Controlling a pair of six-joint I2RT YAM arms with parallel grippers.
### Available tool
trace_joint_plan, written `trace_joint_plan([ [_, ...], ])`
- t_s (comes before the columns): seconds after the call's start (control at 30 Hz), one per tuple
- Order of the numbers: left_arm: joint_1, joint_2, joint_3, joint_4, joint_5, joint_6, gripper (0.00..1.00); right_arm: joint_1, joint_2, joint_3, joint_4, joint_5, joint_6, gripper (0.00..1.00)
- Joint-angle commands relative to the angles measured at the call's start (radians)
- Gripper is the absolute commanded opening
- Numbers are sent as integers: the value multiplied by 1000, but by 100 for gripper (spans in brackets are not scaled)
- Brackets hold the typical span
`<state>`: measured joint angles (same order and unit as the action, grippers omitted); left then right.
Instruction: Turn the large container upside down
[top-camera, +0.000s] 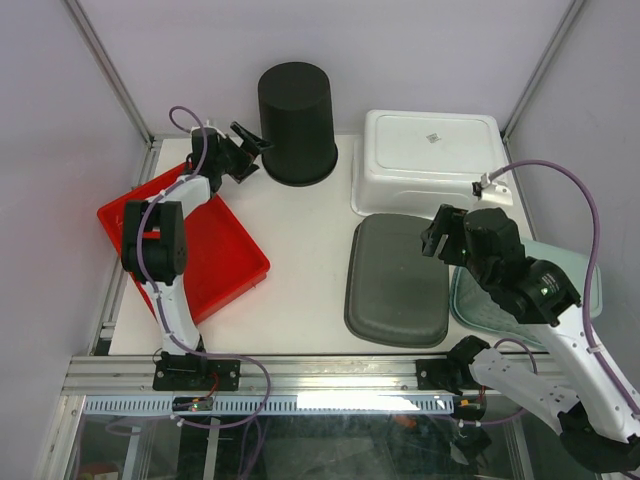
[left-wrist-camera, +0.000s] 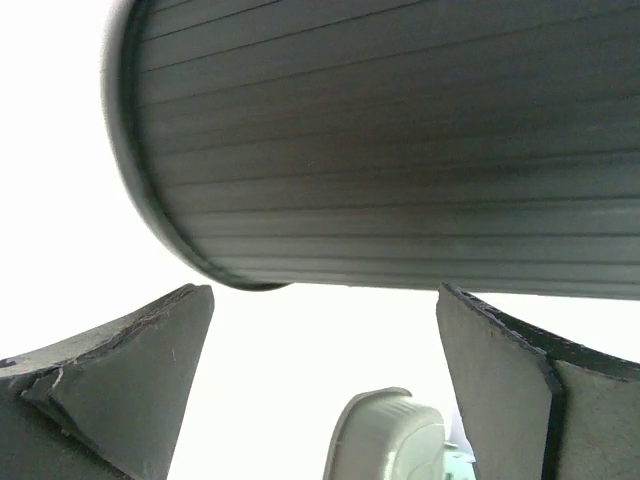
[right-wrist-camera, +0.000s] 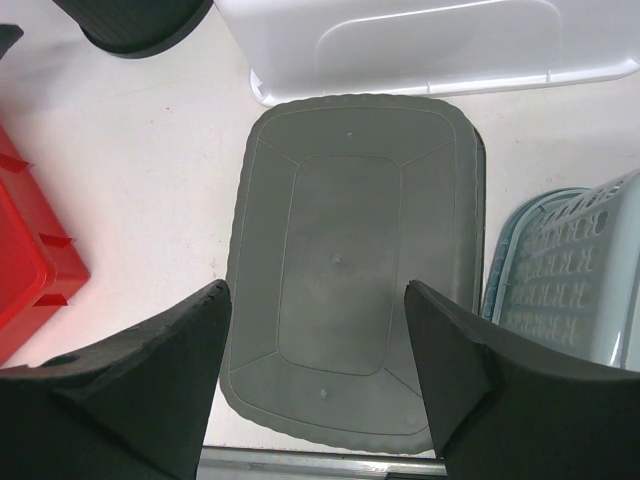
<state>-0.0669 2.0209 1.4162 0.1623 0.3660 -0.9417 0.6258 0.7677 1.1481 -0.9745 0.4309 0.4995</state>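
Backing the left gripper (top-camera: 254, 140) straight off the bin (top-camera: 297, 120) without clipping its rim looks the sound move, as the bin apparently stands mouth-down. Left fingers (left-wrist-camera: 130, 380) gape wide just beside its base, not touching. The right gripper (top-camera: 431, 236), well apart from the bin, is part-open and empty.

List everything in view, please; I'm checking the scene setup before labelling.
black ribbed bin: 1, black, back of table, left of centre
white tub: 1, white, back right
grey container: 1, grey, centre right, in front of the white tub
mesh basket: 1, pale teal, right edge, beside the grey container
red tray: 1, red, left side
table: 1, white, under everything
left gripper: 1, black, open, close by the black ribbed bin
right gripper: 1, black, open, above the grey container
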Motion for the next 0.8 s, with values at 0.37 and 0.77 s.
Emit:
trace_joint_plan([
  [0.37,-80,-516,-136,-658,-609,341,99,-3,55,-53,135,-42,-6,74],
  [0.77,-164,-456,-305,-728,-774,212,99,-3,93,-41,168,-94,-11,74],
])
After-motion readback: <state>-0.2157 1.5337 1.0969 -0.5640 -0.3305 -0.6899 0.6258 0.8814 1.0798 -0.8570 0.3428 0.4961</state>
